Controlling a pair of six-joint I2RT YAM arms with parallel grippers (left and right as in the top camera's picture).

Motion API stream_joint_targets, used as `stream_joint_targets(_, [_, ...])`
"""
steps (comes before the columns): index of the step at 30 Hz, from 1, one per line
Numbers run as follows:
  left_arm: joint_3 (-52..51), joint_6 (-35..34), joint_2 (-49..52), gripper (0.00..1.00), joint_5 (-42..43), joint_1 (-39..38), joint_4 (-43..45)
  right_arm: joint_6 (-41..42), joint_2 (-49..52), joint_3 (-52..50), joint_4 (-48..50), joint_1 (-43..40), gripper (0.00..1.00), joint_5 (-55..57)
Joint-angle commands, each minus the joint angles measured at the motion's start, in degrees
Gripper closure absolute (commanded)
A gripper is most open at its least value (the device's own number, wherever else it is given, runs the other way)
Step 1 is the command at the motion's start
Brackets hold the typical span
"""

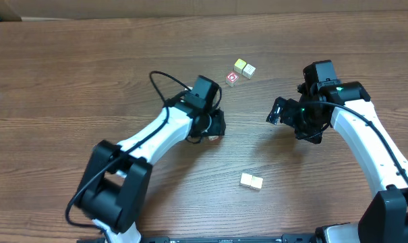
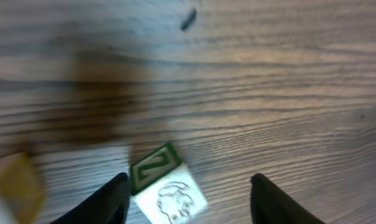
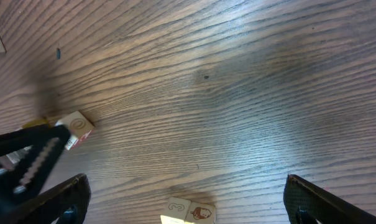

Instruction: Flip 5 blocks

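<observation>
Between the half-open fingers of the left gripper [image 1: 216, 126], a green-marked cube [image 2: 168, 186] sits loose, nearer one finger, which could drag it over on lifting. The right gripper [image 1: 279, 111] gapes wide and empty. Two pale blocks [image 1: 251, 181] lie touching at its 7 o'clock, so a careless descent might shove both.

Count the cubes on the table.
7 cubes: three clustered at the back, two touching in front, one between the left fingers, one beside them. Others may hide under the arms.
</observation>
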Motion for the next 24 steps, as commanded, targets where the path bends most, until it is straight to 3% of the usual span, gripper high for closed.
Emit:
stream_joint_targets(1, [1.11,-2.84,3.28,0.48,1.11,-0.37,-0.35,-0.44,-0.07,1.16,0.28,0.04,0.00,-0.07])
stream_joint_targets(6, [1.20,-3.13,3.96,0.51,1.14,0.15,-0.42,-0.68,-0.07,1.16,0.35,0.04,0.00,-0.04])
stream_joint_targets(11, [1.75,-3.13,3.96,0.63,1.11,0.15,-0.50,-1.53,-0.07,1.16,0.31,0.04,0.00,-0.07])
stream_joint_targets(14, [2.47,-3.13,3.96,0.79,1.11,0.15,-1.31,-1.53,-0.07,1.16,0.28,0.04,0.00,-0.07])
stream_joint_targets(24, [8.94,1.51,3.93,0.91,0.90,0.33,-13.31,-1.55,-0.07,1.16,-0.42,0.04,0.00,-0.04])
